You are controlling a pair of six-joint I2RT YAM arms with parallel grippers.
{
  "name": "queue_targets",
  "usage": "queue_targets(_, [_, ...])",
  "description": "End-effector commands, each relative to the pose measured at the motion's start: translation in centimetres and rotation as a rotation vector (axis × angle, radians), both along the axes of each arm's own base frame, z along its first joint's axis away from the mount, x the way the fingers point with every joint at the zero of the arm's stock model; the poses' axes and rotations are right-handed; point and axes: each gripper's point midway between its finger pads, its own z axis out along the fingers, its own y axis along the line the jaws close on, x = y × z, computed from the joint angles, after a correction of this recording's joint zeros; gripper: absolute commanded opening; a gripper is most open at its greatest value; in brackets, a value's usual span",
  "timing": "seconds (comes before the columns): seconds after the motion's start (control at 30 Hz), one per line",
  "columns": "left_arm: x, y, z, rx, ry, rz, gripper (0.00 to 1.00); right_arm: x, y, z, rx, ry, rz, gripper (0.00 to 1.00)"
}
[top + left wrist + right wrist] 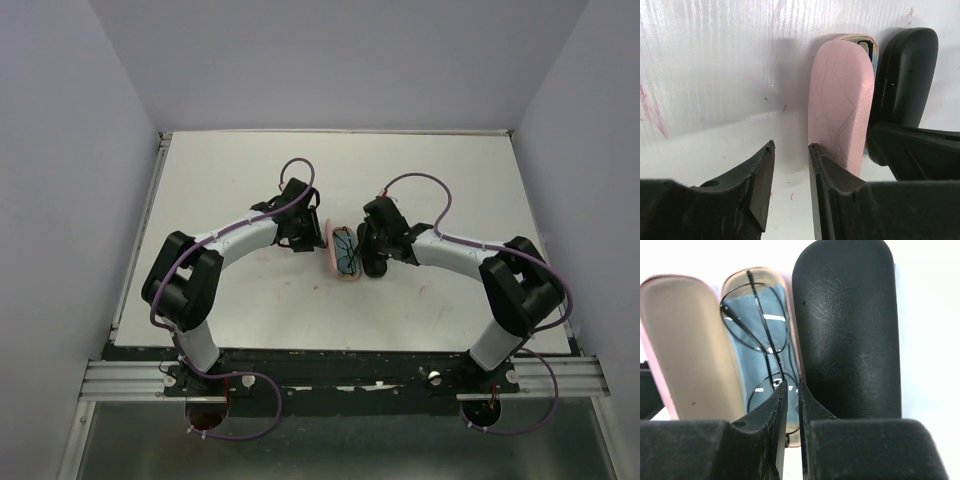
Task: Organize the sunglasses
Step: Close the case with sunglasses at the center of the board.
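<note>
A pink case [345, 256] lies open at the table's middle. The sunglasses [756, 330], a thin dark wire-framed pair, lie in its tray on a light-blue cloth [745, 367]; they also show in the top view [346, 250]. The raised lid shows its beige inside [695, 345] and its pink outside [840, 100]. My left gripper [790, 146] is open and empty on the lid's outer side, its right finger [832, 175] against the lid. My right gripper [791, 385] is nearly shut over the tray's near rim; I see nothing between the jaws.
A closed black case [850, 330] lies right beside the pink case, on its right; it also shows in the left wrist view [905, 75]. The white table [240, 180] is walled at the back and sides. Faint red marks [652, 112] spot the table.
</note>
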Motion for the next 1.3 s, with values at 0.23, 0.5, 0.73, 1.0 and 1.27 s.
queue_targets(0.23, [0.6,-0.4,0.6,0.009,-0.024,-0.012,0.43,2.0,-4.8,-0.2,-0.062,-0.043,-0.196,0.22])
queue_targets(0.5, [0.8,0.2,0.6,0.066,-0.011,0.004,0.43,1.7,-0.3,-0.5,0.090,-0.025,0.018,0.22])
queue_targets(0.73, [0.5,-0.1,0.1,0.072,0.009,-0.007,0.43,1.6,-0.5,-1.5,0.065,-0.016,0.027,0.21])
queue_targets(1.0, [0.3,-0.7,-0.1,0.098,0.022,-0.022,0.43,1.3,-0.2,-2.7,0.056,0.013,0.057,0.21])
queue_targets(1.27, [-0.2,-0.7,-0.5,0.098,0.033,-0.022,0.43,1.2,-0.1,-3.2,0.051,0.024,0.078,0.10])
